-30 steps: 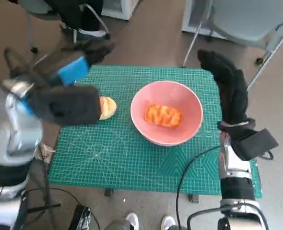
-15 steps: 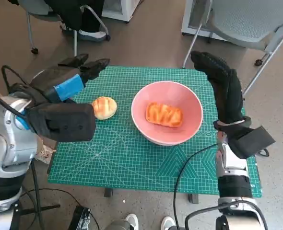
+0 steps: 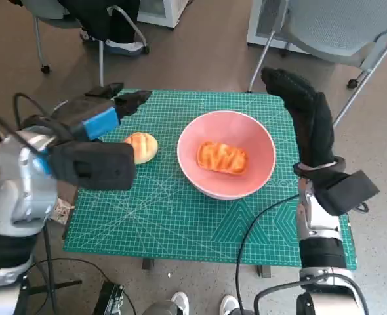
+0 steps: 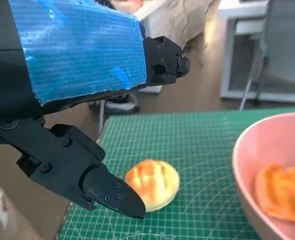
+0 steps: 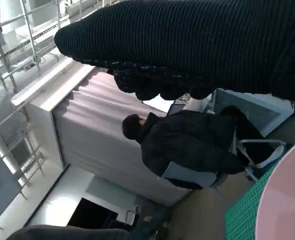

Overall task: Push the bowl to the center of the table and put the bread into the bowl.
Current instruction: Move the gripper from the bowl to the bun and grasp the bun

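A round golden bread roll point(image 3: 141, 147) lies on the green gridded cutting mat covering the small tabletop point(image 3: 180, 216), just beside the black left hand with blue tape over its back point(image 3: 95, 118), which hovers above the mat's left part with its fingers spread and nothing in its grasp. In the left wrist view the roll point(image 4: 152, 183) sits just beyond the tip of the hand's lower dark finger, slightly toward the bowl side, so the left hand is plainly the nearer of the two and would need chiefly to come down and close. The roll is near-round, with no clear long axis to favour.

To the roll's right, a short gap apart, stands the pale pink round bowl point(image 3: 259, 141), roughly at the mat's middle. It already holds one oblong, orange-brown ridged pastry point(image 3: 222, 158), lying with its length across the bowl's floor. That suggests the push is done and the roll is what remains.

The right hand in its black knitted glove point(image 3: 308, 121) is raised beside the bowl's far right rim, fingers extended, holding nothing.
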You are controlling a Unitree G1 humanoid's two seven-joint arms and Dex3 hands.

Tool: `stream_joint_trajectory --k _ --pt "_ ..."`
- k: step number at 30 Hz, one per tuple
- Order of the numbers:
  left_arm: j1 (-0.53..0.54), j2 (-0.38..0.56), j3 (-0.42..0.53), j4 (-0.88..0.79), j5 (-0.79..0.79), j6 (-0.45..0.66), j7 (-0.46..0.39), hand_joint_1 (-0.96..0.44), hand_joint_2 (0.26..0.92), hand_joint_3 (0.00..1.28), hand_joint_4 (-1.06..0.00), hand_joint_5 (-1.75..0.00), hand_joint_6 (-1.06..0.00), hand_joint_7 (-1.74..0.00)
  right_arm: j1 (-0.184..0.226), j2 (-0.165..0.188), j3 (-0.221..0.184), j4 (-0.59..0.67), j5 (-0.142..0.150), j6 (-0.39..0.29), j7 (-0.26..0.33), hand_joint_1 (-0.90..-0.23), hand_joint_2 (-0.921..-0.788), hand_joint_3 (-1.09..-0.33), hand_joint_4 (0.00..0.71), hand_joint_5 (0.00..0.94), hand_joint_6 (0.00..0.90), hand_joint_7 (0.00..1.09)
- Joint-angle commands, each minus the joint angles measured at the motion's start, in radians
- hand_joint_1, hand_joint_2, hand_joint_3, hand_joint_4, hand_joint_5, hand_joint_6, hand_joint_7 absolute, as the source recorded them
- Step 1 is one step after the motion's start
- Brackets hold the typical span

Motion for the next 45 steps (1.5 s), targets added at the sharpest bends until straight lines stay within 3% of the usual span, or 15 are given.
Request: stream_joint_trajectory --k 1,28,45 --pt "-0.061 -0.040 -0.042 0.109 0.030 -0.014 0.039 -0.29 0.671 0.00 0.00 0.00 -0.14 0.00 0.013 -0.006 -0.002 0.009 0.001 0.007 0.010 -0.687 -0.921 -0.846 0.143 0.001 -0.001 0.40" --pt "-0.354 -0.231 -0.238 0.731 0.152 0.014 0.123 -0.35 0.662 0.00 0.00 0.00 -0.13 0.00 0.026 -0.014 -0.014 -0.008 0.008 0.017 0.020 -0.688 -0.921 -0.845 0.143 0.000 -0.001 0.40" --pt "-0.447 -0.309 -0.290 1.026 0.144 -0.034 0.191 -0.37 0.668 0.00 0.00 0.00 -0.12 0.00 0.036 -0.012 -0.020 -0.018 0.004 0.028 0.010 -0.690 -0.921 -0.838 0.142 0.000 -0.001 0.40"
